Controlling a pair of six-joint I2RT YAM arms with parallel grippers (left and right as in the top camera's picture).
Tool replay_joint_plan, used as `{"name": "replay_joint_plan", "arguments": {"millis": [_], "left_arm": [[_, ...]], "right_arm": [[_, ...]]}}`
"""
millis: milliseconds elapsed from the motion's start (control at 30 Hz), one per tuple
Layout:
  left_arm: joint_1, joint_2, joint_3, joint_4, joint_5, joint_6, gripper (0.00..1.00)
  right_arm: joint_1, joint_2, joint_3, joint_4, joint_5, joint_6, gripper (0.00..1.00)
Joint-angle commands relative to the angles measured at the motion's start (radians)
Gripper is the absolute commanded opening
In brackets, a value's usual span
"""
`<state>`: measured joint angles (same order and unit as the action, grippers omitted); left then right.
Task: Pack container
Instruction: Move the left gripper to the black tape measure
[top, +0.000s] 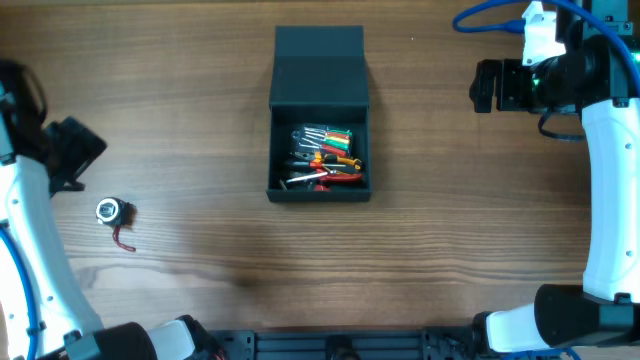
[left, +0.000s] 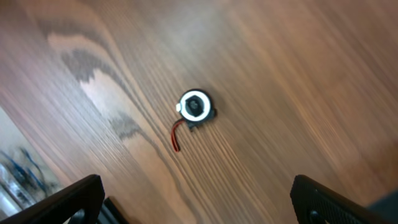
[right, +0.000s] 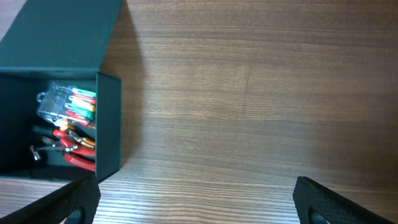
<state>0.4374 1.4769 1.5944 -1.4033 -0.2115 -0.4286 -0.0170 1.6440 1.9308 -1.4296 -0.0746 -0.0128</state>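
An open container (top: 320, 194) sits mid-worktop (top: 200, 270), toward the far side, with its flap lid (top: 318, 62) laid back flat on the wood behind it. Inside lie a clear case (top: 322, 138) of tools with green, orange and red handles and, nearer the front wall, red-handled pliers (top: 335, 176). Bits of bare metal at the box's left are too small to name.

Well off to the left, a small round tape measure with a white ring and a short red strap rests alone on the wood. The left arm (top: 30, 230) hangs just beside it, jaws spread wide and holding nothing. Its wrist camera looks down on the tape measure between the two fingers (left: 81, 199).

The right arm (top: 600, 200) is well apart from the box on the far right, jaws likewise wide and empty. Its wrist camera takes in the container (right: 109, 124), the case (right: 65, 102) and the pliers (right: 74, 146).
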Motion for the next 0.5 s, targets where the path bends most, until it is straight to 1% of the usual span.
{"name": "replay_joint_plan", "arguments": {"millis": [0,267,367,467], "left_arm": [[0.077,-0.009,-0.129,0.079,0.107,-0.024,1.00],[0.100,-0.009,-0.448,0.356,0.108,-0.024,1.00],[0.100,-0.009,-0.539,0.446,0.110,-0.024,1.00],[0.100,-0.003,-0.593,0.503,0.110,-0.025,1.00]], "right_arm": [[-0.002,0.010,-0.009,-0.003,-0.005,-0.011,1.00],[-0.002,0.010,-0.009,-0.018,-0.005,-0.011,1.00],[-0.002,0.010,-0.009,-0.023,-0.005,-0.011,1.00],[-0.002,0.010,-0.009,-0.025,-0.005,-0.011,1.00]]}}
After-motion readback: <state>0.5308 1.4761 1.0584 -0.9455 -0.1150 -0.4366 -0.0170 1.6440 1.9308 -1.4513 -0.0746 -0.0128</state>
